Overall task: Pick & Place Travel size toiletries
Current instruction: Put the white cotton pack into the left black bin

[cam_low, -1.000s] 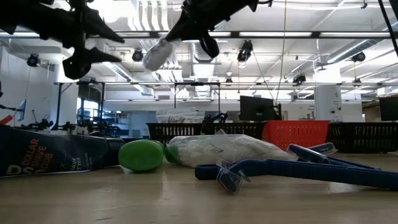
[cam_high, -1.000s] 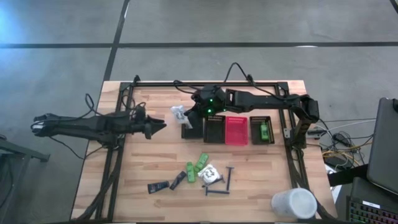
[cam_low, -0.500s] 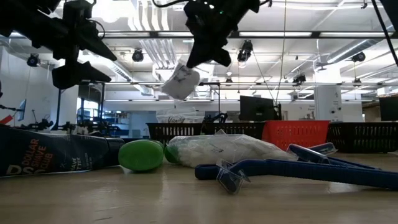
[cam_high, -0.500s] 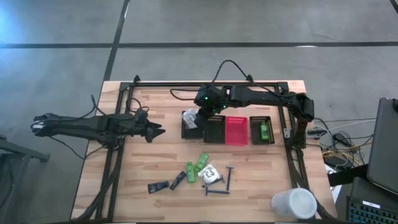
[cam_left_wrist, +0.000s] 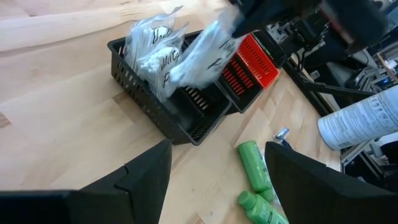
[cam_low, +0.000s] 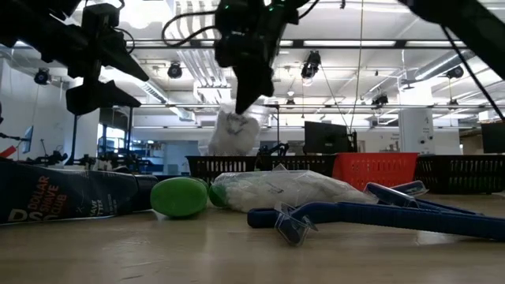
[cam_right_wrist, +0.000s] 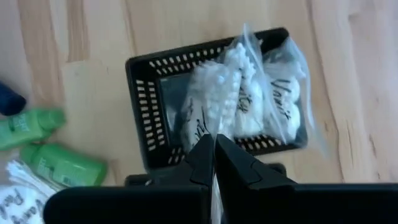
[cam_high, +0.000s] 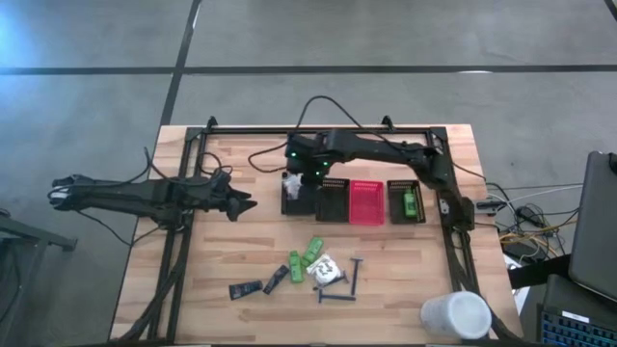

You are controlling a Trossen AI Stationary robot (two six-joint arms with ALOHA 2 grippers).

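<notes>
The right gripper (cam_high: 294,179) hangs over the leftmost black mesh bin (cam_high: 292,201), its fingers pinched together on the top edge of a white crinkly packet (cam_low: 233,134) — in the low view the packet dangles below the fingers, just above the row of bins. Seen from the right wrist, the same bin (cam_right_wrist: 144,118) already holds other white packets (cam_right_wrist: 249,106), with the held one hanging straight down between the closed fingers. The left gripper (cam_high: 243,202) waits out over the table's left half, clear of the bins and of the loose items, its fingers (cam_left_wrist: 146,171) spread apart with nothing between them. Right of the first bin stand a second black bin (cam_high: 333,198), a red bin (cam_high: 365,201) and another black bin (cam_high: 405,202) with a green bottle in it. On the near part of the table lie the remaining toiletries: green bottles (cam_high: 307,257), one more white packet (cam_high: 326,269), two black tubes (cam_high: 258,284) and dark razors (cam_high: 347,281), all close together. A large white cup (cam_high: 455,315) sits at the table's near right corner, well apart from them.
</notes>
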